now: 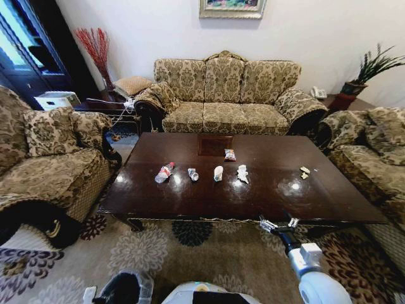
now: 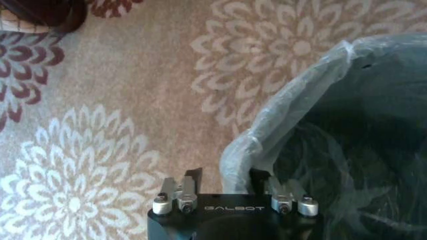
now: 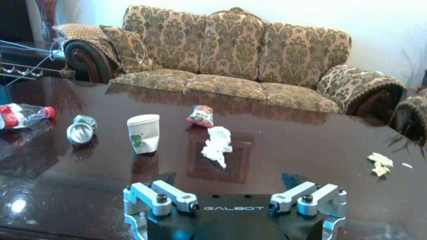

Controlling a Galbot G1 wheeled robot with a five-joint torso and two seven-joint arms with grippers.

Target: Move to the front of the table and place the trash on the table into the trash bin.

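Right claw [image 3: 233, 187] sits wide open at the tabletop's [image 1: 329, 196] near edge, bottom of frame. Tissue [image 3: 217, 145] lies straight ahead, cup [image 3: 144, 133] and bottle [image 1: 164, 171] further left. Left claw [image 2: 227, 182] hangs open by the bin [image 2: 333, 150], so right's nearer.

Counter [image 1: 266, 190]: dark reddish wood, glossy, mirror-like glare spots. Bottle [image 1: 164, 172]: clear plastic, red cap. Cup [image 3: 144, 133]: matt white paper. Tissue [image 3: 217, 145]: crumpled, soft. Trash bin [image 2: 347, 150]: translucent crinkled plastic liner. Right pincer [image 3: 235, 186]: black body, bare metal links. Sofa [image 1: 224, 95]: patterned woven cloth.
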